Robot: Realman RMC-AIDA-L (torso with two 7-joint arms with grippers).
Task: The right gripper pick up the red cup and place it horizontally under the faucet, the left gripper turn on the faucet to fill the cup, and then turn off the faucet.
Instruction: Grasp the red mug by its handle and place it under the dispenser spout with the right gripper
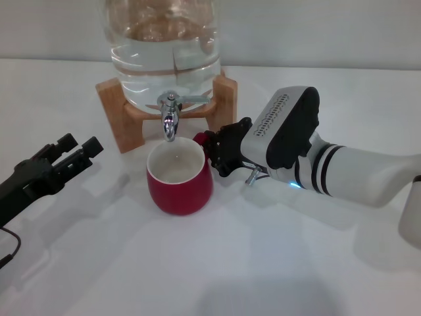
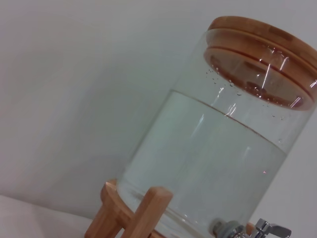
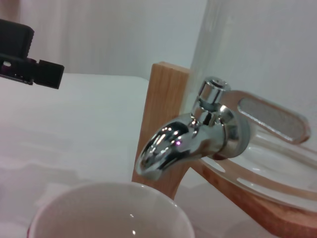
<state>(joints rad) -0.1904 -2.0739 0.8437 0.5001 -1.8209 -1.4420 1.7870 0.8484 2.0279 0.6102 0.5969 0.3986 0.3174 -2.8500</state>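
Right gripper (image 1: 214, 150): black two-finger claw, silver pin sticking out near its base. Wrist housing behind it is white with a black rounded cap and a slotted vent grille. Forearm white with black bands, small bluish light underneath. Left gripper (image 1: 82, 146): all-black blocky claw on a black link, thin black cable looping below it.

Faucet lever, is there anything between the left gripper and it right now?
Nothing visible blocks it. The left gripper sits low on the table, off to the robot's left of the wooden stand, with bare table toward the faucet. The red cup stands under the spout, below the lever, with the right gripper at its handle.
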